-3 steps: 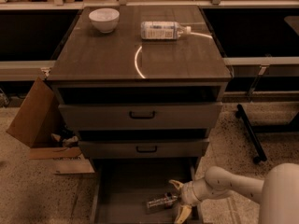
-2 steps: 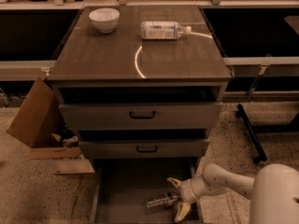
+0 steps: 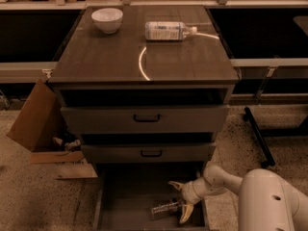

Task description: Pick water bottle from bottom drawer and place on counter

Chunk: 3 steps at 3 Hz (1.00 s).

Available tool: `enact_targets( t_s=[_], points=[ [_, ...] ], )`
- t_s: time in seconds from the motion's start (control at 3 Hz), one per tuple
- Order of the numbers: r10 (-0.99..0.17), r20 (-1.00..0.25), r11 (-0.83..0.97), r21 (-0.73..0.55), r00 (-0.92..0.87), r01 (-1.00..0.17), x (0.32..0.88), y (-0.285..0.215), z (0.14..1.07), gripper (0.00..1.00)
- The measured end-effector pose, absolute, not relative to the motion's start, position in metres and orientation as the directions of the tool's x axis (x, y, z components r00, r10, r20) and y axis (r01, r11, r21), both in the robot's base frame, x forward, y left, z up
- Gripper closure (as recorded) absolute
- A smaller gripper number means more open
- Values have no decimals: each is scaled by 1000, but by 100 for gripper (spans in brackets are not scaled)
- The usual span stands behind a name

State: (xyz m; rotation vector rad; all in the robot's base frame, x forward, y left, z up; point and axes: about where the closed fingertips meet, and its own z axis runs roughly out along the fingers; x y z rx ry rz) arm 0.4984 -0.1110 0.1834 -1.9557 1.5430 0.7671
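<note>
Robot's end effector (image 3: pixel 179 200) was down inside the bottom drawer (image 3: pixel 125 196), near its right side. Its two fingers were spread wide apart, one up and one down, and they held nothing. The water bottle (image 3: pixel 165 209) lay on its side on the drawer floor, with one end just between the two fingers. I could not tell if a finger touched it. The drawer was pulled out at the foot of the grey cabinet (image 3: pixel 144 121). Up on the dark brown tabletop (image 3: pixel 106 61), a white bowl (image 3: pixel 107 19) sat at the back left. A bigger bottle (image 3: pixel 166 31) with a white label lay on its side near the back. A cardboard box (image 3: pixel 33 119) stood on the floor, left of the cabinet.
</note>
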Motion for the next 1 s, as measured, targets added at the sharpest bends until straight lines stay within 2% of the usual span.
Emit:
enact_targets(
  t_s=[0.67,1.0],
  points=[
    [-683,-688,-245,-101,246,-964,517,-110,137,0],
    [-708,-661,-250,-97,250,-963,517,-106,118,11]
  ],
)
